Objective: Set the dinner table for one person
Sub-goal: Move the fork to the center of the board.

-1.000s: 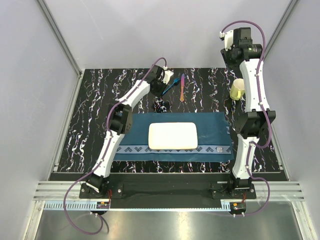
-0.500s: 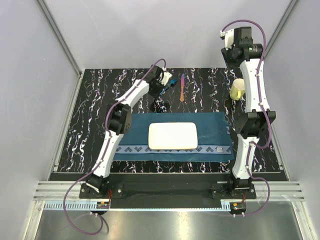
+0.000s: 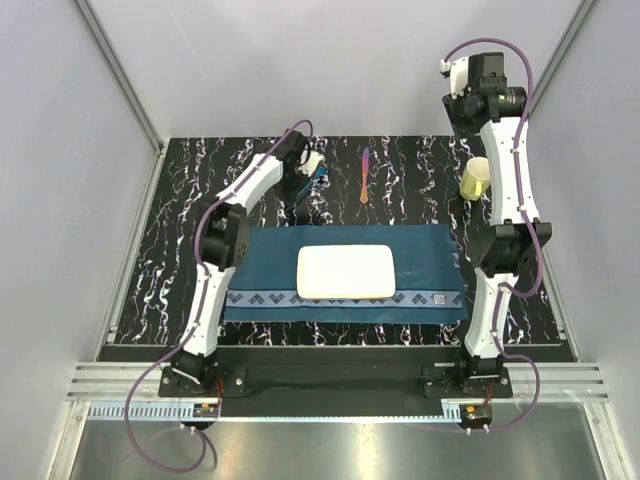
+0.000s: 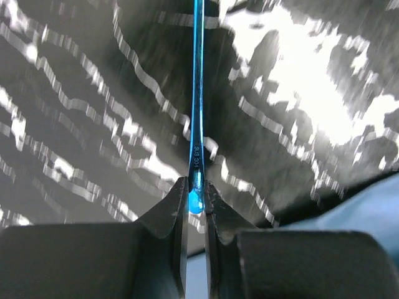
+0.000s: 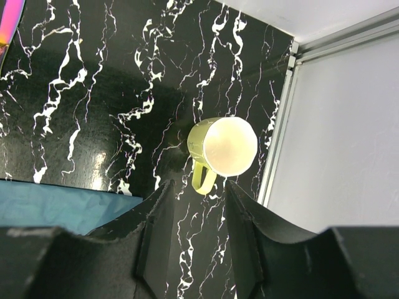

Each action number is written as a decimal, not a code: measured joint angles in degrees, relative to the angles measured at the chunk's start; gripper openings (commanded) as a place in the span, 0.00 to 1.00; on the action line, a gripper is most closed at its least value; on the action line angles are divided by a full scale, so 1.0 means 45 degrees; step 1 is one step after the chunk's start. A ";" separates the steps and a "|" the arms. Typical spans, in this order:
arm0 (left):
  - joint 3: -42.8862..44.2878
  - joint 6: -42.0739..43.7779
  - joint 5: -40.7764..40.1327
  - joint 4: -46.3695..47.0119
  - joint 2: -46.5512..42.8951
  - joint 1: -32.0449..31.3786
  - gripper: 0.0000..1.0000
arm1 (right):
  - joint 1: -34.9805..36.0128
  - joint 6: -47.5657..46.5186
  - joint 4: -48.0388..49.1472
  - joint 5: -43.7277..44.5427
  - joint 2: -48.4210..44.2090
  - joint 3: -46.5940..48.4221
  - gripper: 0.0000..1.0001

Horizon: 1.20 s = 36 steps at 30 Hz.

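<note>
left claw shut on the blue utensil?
Shut. In the left wrist view the left claw pinches the blue utensil by one end.

- The dinner table [image 3: 170, 230] bears everything.
- The placemat [image 3: 270, 262] lies on its near middle, between the two arms.
- The plate [image 3: 347, 271] lies on the middle of the placemat.
- A thin utensil [image 4: 197, 93] sits pinched in the left gripper [image 4: 196, 187], behind the placemat's left part.
- A second utensil [image 3: 364, 177] lies on the table right of the first and behind the plate, apart from the placemat.
- The mug [image 3: 475, 178] stands far right, behind the placemat's right corner, with the right gripper [image 5: 196, 193] above it.
</note>
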 measured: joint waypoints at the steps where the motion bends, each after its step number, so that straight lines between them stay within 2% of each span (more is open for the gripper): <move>1: -0.0185 -0.0015 -0.0063 -0.0112 -0.0185 0.0029 0.00 | 0.0000 0.0000 -0.0005 -0.0005 0.0019 0.0063 0.45; 10: -0.1797 -0.0170 -0.0393 -0.0733 -0.1948 0.0117 0.00 | 0.0000 0.0000 0.0000 -0.0107 0.0214 0.0301 0.45; 17: -0.3478 -0.0971 -0.0010 -0.1268 -0.3220 0.0117 0.00 | 0.0000 0.0000 0.0000 -0.0321 0.0214 0.0355 0.45; 28: -0.4658 -0.1773 0.1103 -0.1821 -0.2846 0.0117 0.00 | 0.0000 0.0000 0.0000 -0.0345 0.0214 0.0364 0.45; 29: -0.4658 -0.1807 0.1219 -0.1817 -0.2701 0.0117 0.04 | 0.0000 0.0000 0.0000 -0.0345 0.0214 0.0364 0.44; 32: -0.4653 -0.1841 0.1443 -0.1821 -0.2341 0.0117 0.26 | 0.0000 0.0000 0.0000 -0.0340 0.0214 0.0364 0.44; 35: -0.4590 -0.1885 0.1583 -0.1865 -0.2297 0.0117 0.37 | 0.0000 0.0000 0.0000 -0.0330 0.0214 0.0359 0.45; 36: -0.4590 -0.1885 0.1617 -0.1860 -0.2288 0.0117 0.51 | 0.0000 -0.0005 0.0000 -0.0325 0.0214 0.0359 0.44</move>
